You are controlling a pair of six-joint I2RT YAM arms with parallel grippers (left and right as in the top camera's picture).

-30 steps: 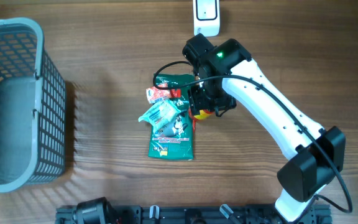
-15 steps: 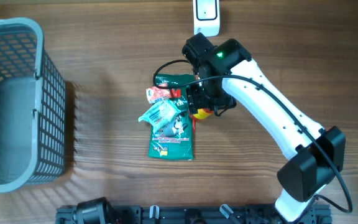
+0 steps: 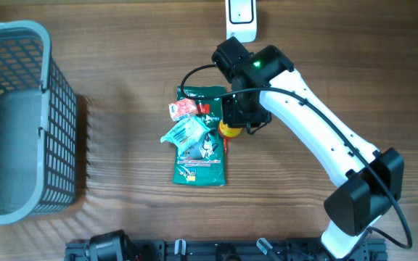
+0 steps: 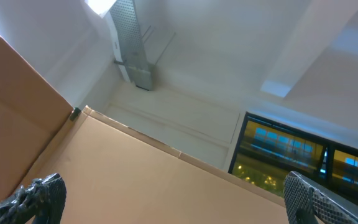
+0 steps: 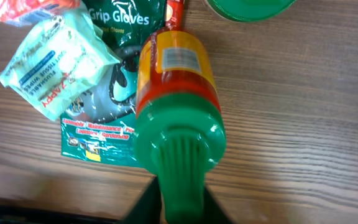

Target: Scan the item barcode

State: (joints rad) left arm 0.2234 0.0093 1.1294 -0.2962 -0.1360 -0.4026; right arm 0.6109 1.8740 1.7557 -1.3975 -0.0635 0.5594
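An orange-yellow bottle [image 5: 178, 81] with a green nozzle cap [image 5: 180, 140] stands upright on the wooden table, partly on a green glove pack [image 5: 114, 18]. A barcode label [image 5: 179, 59] shows on its side. My right gripper [image 5: 180, 199] is shut on the cap's nozzle. From overhead, the bottle [image 3: 228, 130] peeks out under the right gripper [image 3: 236, 119], just below the white scanner [image 3: 241, 18] at the table's far edge. My left gripper [image 4: 176, 193] is open and empty, aimed at a ceiling.
A pale green pouch [image 3: 187, 133] and a red-orange packet [image 3: 183, 109] lie on the glove pack [image 3: 202, 156]. A grey basket [image 3: 46, 43] stands at the far left. A green round rim [image 5: 247, 6] shows at the top of the right wrist view.
The right gripper has closed onto the bottle's green cap. The bottle and the glove pack have shifted slightly. The left gripper has not changed.
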